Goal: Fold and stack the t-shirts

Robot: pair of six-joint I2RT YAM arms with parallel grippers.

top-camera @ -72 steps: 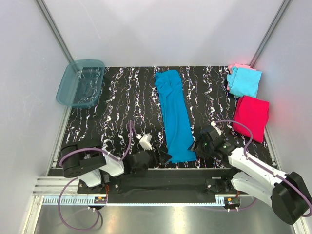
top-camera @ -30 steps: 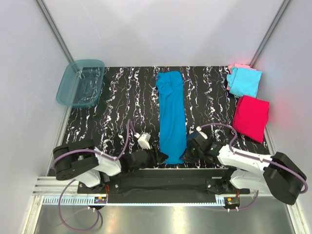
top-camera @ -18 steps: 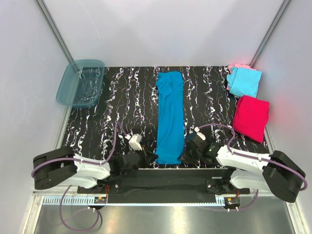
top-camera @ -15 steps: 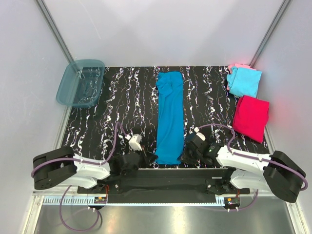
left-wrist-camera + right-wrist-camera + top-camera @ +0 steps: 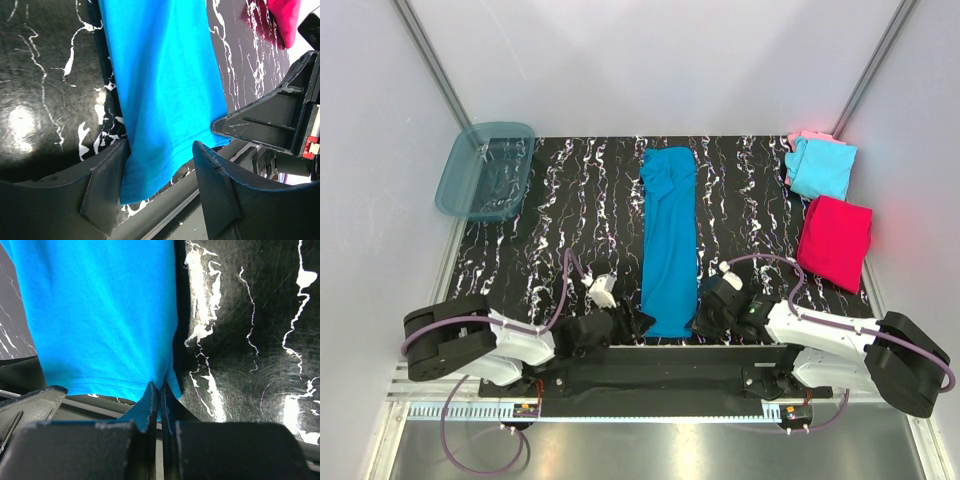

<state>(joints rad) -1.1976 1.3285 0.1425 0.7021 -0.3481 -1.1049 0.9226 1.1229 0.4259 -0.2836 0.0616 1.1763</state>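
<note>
- Top view: the teal-blue t-shirt (image 5: pixel 669 245) lies as a long, narrow strip down the middle of the tabletop (image 5: pixel 570 210), running from 12 o'clock to 6 o'clock. I judge its lengthwise folds done and its crosswise folds not yet made.
- At 2 o'clock a folded light cyan t-shirt (image 5: pixel 820 170) rests on a pale pink t-shirt (image 5: pixel 807 137), so a stack seems to be started. A folded magenta-red t-shirt (image 5: pixel 835 242) lies apart at 3 o'clock and is not on that stack.
- The left fingers (image 5: pixel 640 325) and right fingers (image 5: pixel 702 320) sit at either corner of the strip's near hem, at 6 o'clock. A teal tub (image 5: pixel 485 170) stands at 10 o'clock.
- Left wrist view: the left fingers (image 5: pixel 212 185) stand apart with the near hem corner (image 5: pixel 150 180) lying between them, gripping nothing.
- Right wrist view: the right fingers (image 5: pixel 160 395) are pressed together, pinching the other hem corner of the teal-blue t-shirt (image 5: pixel 100 315).
- Likely left to do: pinch the left corner, carry the hem toward 12 o'clock, fold again and gather the shirts into one stack.
</note>
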